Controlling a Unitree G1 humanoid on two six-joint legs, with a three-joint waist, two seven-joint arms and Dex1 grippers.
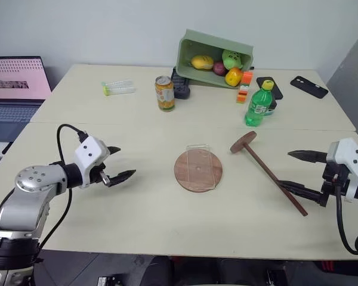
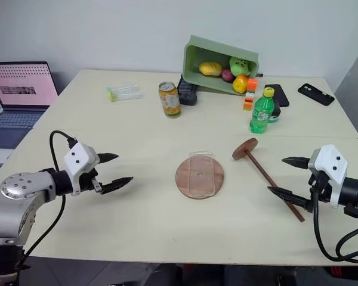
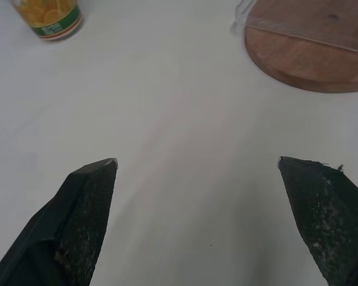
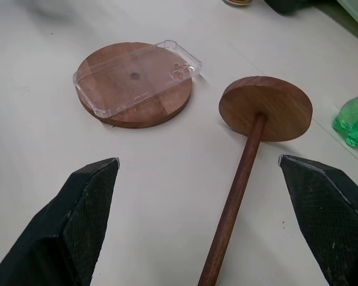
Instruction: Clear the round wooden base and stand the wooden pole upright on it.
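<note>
Lying flat, the wooden pole (image 1: pixel 273 177) points disc-end toward the bottle (image 1: pixel 259 105); both claws wide.

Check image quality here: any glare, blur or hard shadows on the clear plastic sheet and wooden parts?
Left eye view: even light, soft shadows; clear rectangular plastic sheet faint on the round reddish-brown wooden base. Right wrist view: sheet edges catch light; slim dark-brown wooden pole sharp. Left wrist view: black fingertips soft-focus.

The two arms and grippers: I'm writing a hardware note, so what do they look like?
Both arms look alike. The left gripper and the right gripper each have two black, pointed fingers with a fine textured inner face, mounted on a white boxy housing. A black cable loops from each housing. The left arm has silver-grey metal shells and a round joint cap with screws.
</note>
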